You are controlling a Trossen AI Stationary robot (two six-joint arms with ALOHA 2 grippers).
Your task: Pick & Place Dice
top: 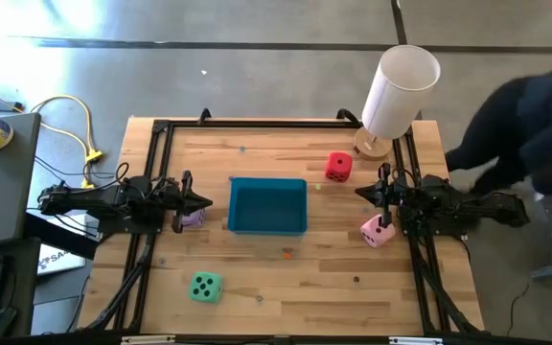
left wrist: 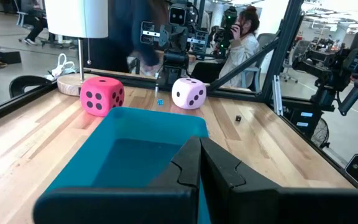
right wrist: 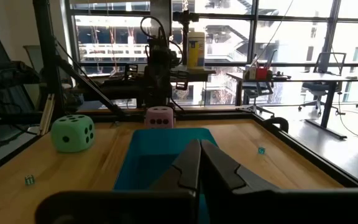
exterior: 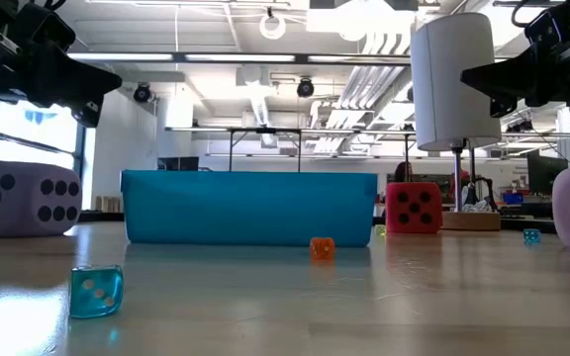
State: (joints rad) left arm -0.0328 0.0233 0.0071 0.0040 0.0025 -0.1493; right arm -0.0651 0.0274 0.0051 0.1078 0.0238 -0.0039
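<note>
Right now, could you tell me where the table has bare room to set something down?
The widest bare wood lies along the near edge, between the mint green die and the right rail. Another strip runs behind the teal tray, left of the red die. The right side is crowded by the right gripper, pink die and lamp.

Past the closed right gripper (right wrist: 199, 163) lies the teal tray (right wrist: 166, 149), with a mint green die (right wrist: 73, 132) beside it and what seems a lilac die (right wrist: 160, 116) behind it.

Bright daylight from the windows (right wrist: 204, 37) glares; near end effector fingers (left wrist: 197, 168) look blurred.
</note>
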